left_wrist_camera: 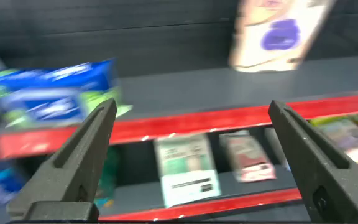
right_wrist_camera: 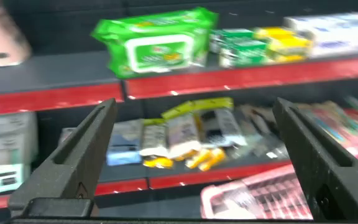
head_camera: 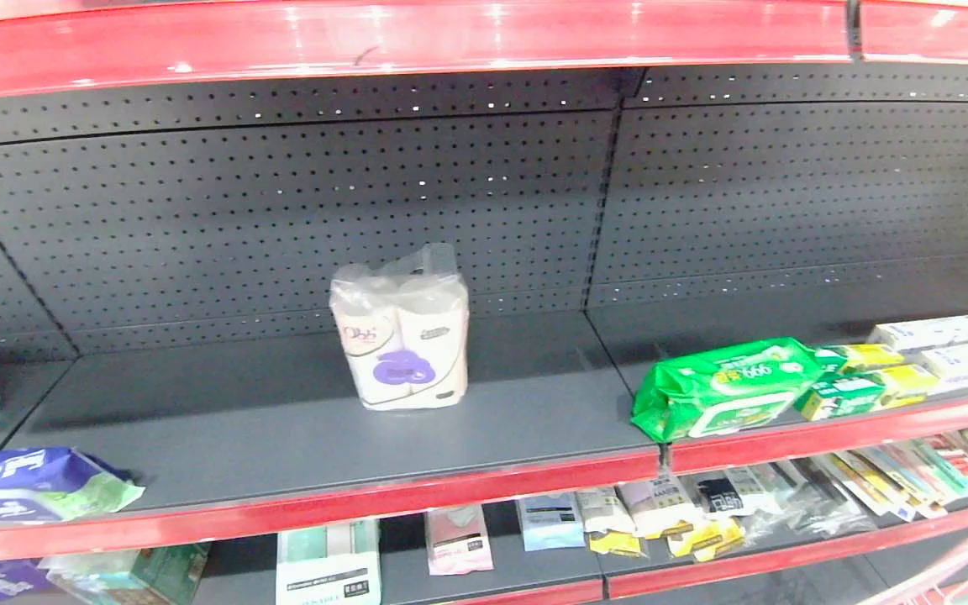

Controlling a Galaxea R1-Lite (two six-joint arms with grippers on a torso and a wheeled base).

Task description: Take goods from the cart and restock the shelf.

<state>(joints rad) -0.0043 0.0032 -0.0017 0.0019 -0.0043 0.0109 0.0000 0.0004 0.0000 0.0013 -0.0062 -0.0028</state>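
Both pairs of jaws are dark grey, grainy wedges.

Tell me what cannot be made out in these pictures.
Pink basket: right wrist view, cut off by the bottom edge; contents unseen.
Blue pack: head view, cut off by the left edge.
Lower-shelf packets: head view, too small to identify.

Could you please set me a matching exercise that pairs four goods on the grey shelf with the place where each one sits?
Things
1. white toilet-roll pack in clear plastic
2. green soft wet-wipe pack
3. blue and white soft tissue pack
4. long white cardboard boxes

Places on the grey shelf
A. far right end
B. left, at the red front edge
C. middle, standing upright
D. just right of the seam between sections, at the front edge

Pairs: 1-C, 2-D, 3-B, 4-A
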